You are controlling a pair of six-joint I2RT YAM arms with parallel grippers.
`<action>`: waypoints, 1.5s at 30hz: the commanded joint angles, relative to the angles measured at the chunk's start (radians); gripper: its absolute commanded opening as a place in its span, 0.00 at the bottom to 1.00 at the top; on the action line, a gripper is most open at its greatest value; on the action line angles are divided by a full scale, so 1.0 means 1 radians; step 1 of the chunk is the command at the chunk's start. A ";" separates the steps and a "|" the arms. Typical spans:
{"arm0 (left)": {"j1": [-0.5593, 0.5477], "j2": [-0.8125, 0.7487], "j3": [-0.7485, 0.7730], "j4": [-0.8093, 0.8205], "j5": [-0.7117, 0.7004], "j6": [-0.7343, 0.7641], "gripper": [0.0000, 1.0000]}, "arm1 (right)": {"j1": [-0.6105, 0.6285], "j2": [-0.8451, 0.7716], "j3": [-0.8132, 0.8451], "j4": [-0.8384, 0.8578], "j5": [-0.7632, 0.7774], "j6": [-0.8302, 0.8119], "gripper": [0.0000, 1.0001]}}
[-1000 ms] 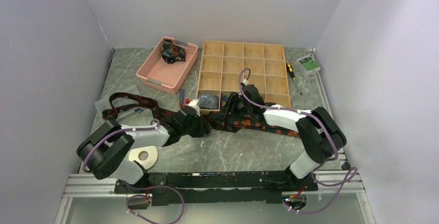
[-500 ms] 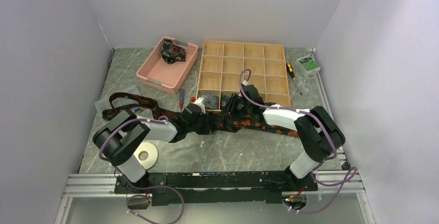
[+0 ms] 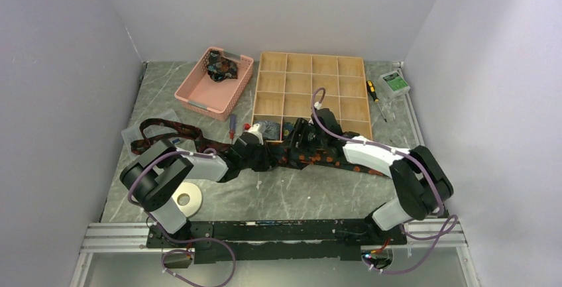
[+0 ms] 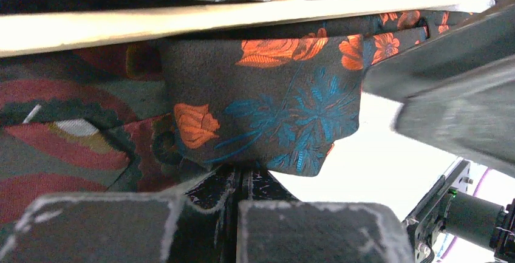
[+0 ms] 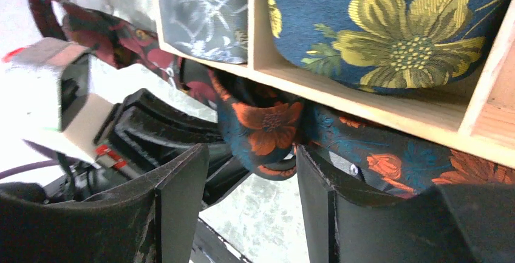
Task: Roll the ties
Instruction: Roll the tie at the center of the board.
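A dark tie (image 3: 331, 158) with orange and blue flowers lies along the front of the wooden divider box (image 3: 311, 95). Its left end is curled into a small roll (image 4: 261, 111) (image 5: 264, 129). My left gripper (image 3: 257, 156) (image 4: 243, 175) is shut on the lower edge of that roll. My right gripper (image 3: 299, 140) (image 5: 250, 160) is open, with a finger on each side just below the roll and not touching it. A maroon tie (image 3: 159, 133) (image 4: 61, 135) lies looped on the left. Rolled ties (image 5: 395, 26) fill the box's two near-left compartments.
A pink basket (image 3: 192, 95) at the back left holds another bundled tie (image 3: 220, 68). A white tape ring (image 3: 183, 199) lies by the left arm's base. A screwdriver (image 3: 374, 95) and a small green box (image 3: 395, 83) lie right of the divider box.
The left arm swung its elbow inward and pushed its gripper slightly right along the tie. The right gripper widened, and its arm shifted a little right.
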State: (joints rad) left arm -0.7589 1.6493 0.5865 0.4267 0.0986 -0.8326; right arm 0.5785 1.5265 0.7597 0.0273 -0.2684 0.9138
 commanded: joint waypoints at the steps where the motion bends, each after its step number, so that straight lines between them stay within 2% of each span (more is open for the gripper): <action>1: 0.007 -0.104 -0.024 -0.081 -0.036 0.030 0.04 | -0.002 -0.071 -0.024 -0.022 0.029 -0.046 0.60; 6: 0.008 -0.310 -0.086 -0.204 -0.095 0.031 0.06 | 0.003 -0.005 -0.038 0.086 -0.058 -0.006 0.57; 10: 0.009 -0.465 -0.111 -0.309 -0.231 0.038 0.09 | 0.023 0.052 0.011 0.105 -0.078 -0.011 0.52; 17: 0.015 -0.588 -0.099 -0.482 -0.361 0.047 0.11 | 0.058 0.120 0.128 0.048 -0.039 -0.090 0.30; 21: 0.017 -0.631 -0.118 -0.504 -0.382 0.045 0.11 | 0.098 0.118 0.197 -0.018 0.019 -0.166 0.26; 26: 0.021 -0.653 -0.124 -0.509 -0.398 0.049 0.11 | 0.153 0.121 0.288 -0.127 0.085 -0.245 0.33; 30: 0.023 -0.653 -0.108 -0.526 -0.407 0.056 0.12 | 0.168 0.119 0.317 -0.164 0.103 -0.262 0.51; 33: 0.023 -0.654 -0.100 -0.536 -0.414 0.066 0.14 | 0.169 0.090 0.303 -0.173 0.135 -0.269 0.61; 39: 0.026 -0.657 -0.078 -0.536 -0.409 0.104 0.23 | 0.154 0.004 0.241 -0.184 0.193 -0.279 0.62; 41: 0.027 -0.665 -0.077 -0.506 -0.392 0.137 0.29 | 0.128 -0.015 0.173 -0.142 0.148 -0.250 0.61; 43: 0.027 -0.670 -0.079 -0.461 -0.376 0.157 0.42 | 0.100 -0.011 0.130 -0.080 0.059 -0.213 0.60; 45: 0.029 -0.664 -0.078 -0.435 -0.347 0.175 0.47 | 0.095 0.008 0.110 -0.008 -0.022 -0.184 0.59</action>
State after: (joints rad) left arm -0.7368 1.0023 0.4664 -0.0990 -0.2867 -0.7177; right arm 0.6994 1.5249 0.9188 -0.1165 -0.1616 0.6739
